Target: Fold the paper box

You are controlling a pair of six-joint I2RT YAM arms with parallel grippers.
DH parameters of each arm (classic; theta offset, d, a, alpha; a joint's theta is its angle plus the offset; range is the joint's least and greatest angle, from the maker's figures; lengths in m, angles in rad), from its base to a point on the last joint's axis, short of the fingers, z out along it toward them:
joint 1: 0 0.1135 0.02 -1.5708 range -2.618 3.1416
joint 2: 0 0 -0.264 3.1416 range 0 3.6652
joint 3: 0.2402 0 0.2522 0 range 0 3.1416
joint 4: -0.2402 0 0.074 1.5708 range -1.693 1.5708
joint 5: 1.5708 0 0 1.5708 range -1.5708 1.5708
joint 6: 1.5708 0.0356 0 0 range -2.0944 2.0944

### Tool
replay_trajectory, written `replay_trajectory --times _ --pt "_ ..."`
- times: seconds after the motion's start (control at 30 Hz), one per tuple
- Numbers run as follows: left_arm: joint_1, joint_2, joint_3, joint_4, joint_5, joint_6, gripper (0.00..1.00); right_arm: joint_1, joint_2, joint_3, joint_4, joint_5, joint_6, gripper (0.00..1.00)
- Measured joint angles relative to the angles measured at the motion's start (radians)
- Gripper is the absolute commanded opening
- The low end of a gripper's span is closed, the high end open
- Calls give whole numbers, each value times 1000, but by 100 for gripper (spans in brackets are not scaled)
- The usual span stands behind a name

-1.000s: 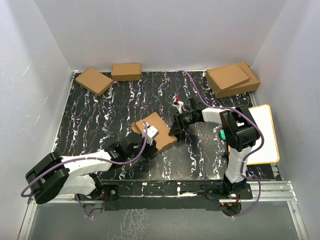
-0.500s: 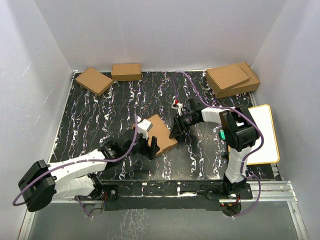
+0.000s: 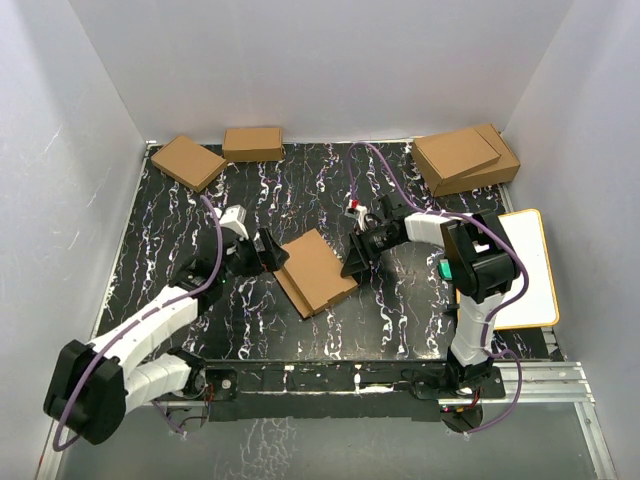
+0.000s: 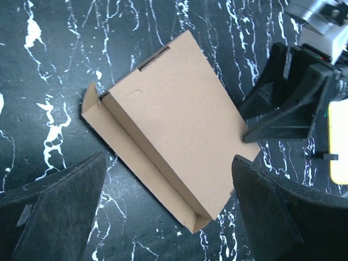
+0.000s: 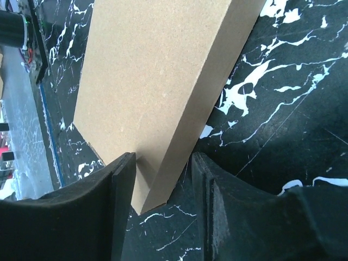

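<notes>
Between two grippers lies one paper box (image 3: 315, 272): left gripper (image 3: 272, 252) wide open, right gripper (image 3: 353, 265) straddling its corner, grip unclear.

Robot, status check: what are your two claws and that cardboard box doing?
Left gripper open beside paper box. Right gripper straddles its corner, grip unclear. Box flat on table. Nothing blocking.

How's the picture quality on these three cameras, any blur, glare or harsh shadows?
Top external view: even, soft light, no glare, the paper box sharp with only a faint shadow. Left wrist view: box crisp, the left fingers dark and soft-edged at the bottom corners. Right wrist view: cardboard grain sharp, the right fingers nearly featureless black, far background top left blurred.
</notes>
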Motion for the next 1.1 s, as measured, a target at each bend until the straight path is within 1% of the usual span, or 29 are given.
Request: replay_trajectory --times 0.13,0.2,0.27,0.37,0.4,0.43,0.47,0.53,0.63,0.7,0.73,0.77,0.8,0.83,0.93,1.0,1.1 --pt "91 70 1 39 66 10 96 -11 -1 15 -32 2 -32 56" --pt "134 128 12 66 96 26 93 -20 -3 26 -49 14 -54 58" --pt "176 214 44 95 122 43 86 -31 -17 28 -61 32 -77 59" --pt "219 334 109 127 152 71 72 -48 -52 28 -86 54 -114 59" --pt "231 377 136 138 162 81 66 -56 -69 28 -93 58 -131 58" --pt "240 418 165 145 172 92 58 -63 -89 28 -103 62 -156 57" --pt "248 456 193 150 182 101 53 -69 -108 28 -112 61 -185 56" --pt "258 524 245 151 204 118 49 -79 -154 27 -142 57 -261 52" --pt "264 601 303 151 245 137 39 -85 -231 17 -194 18 -410 44" --pt "264 645 330 147 274 145 35 -84 -285 -5 -232 -23 -532 33" --pt "264 663 340 142 288 149 32 -84 -309 -21 -258 -44 -610 24" --pt "264 679 348 137 304 151 30 -84 -324 -34 -286 -62 -680 20" --pt "264 694 356 132 318 152 29 -82 -336 -51 -325 -80 -777 12" --pt "264 711 367 120 336 155 27 -81 -341 -69 -382 -94 -888 9" --pt "264 743 387 104 375 156 26 -66 -337 -111 -475 -90 -1086 8" --pt "264 756 388 95 394 156 25 -41 -335 -131 -494 -62 -1153 8" --pt "264 757 388 79 415 158 25 28 -334 -157 -472 0 -1189 8"
